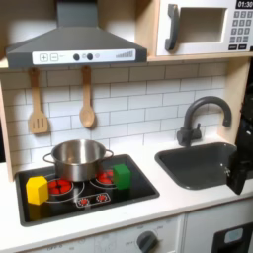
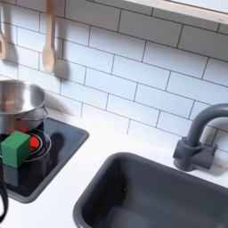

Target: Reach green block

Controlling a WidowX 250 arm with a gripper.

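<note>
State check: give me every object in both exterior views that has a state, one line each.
Small bright green cube: upright on the black stovetop, beside a red burner, untouched.
Small yellow block: resting on the stovetop's left edge in the first exterior view.
Steel pot: upright, uncovered, on the stovetop.
Two wooden utensils: hanging on the tiled wall.
Dark grey faucet: no water running.
Dark sink basin: looks empty.
Gripper: at the first exterior view's right edge, jaw state unclear.

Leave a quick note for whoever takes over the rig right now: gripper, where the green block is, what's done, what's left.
Gripper: dark shape at the first exterior view's right edge, over the sink; open or shut can't be told.
Green block: on the black stovetop in both exterior views, beside the steel pot, far from the gripper.
Done: nothing visible.
Left: the whole reach across to the block.
</note>
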